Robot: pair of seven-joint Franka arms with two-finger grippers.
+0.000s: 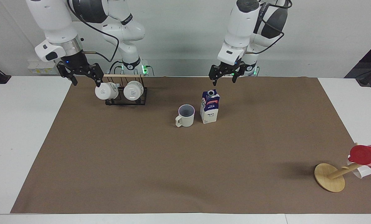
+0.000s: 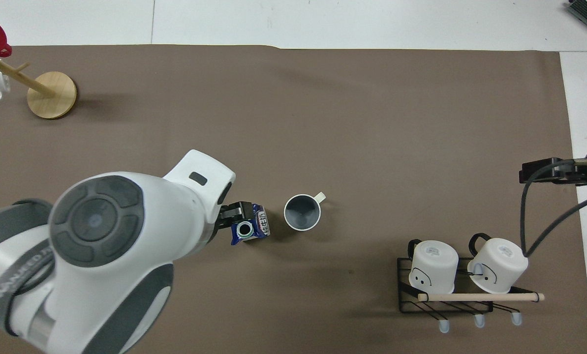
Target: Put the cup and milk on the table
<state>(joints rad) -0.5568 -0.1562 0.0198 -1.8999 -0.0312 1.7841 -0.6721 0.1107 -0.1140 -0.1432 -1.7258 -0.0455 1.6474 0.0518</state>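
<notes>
The milk stands upright on the brown mat of the table. The cup stands upright beside it, toward the right arm's end, a small gap between them. Both show in the overhead view, the milk partly under the left arm and the cup with its handle pointing away from the carton. My left gripper is open and empty, raised above the carton and clear of it. My right gripper is open and empty, in the air by the mug rack.
A black wire rack with two white logo mugs stands toward the right arm's end, near the robots. A wooden mug tree with a red cup stands at the left arm's end, far from the robots.
</notes>
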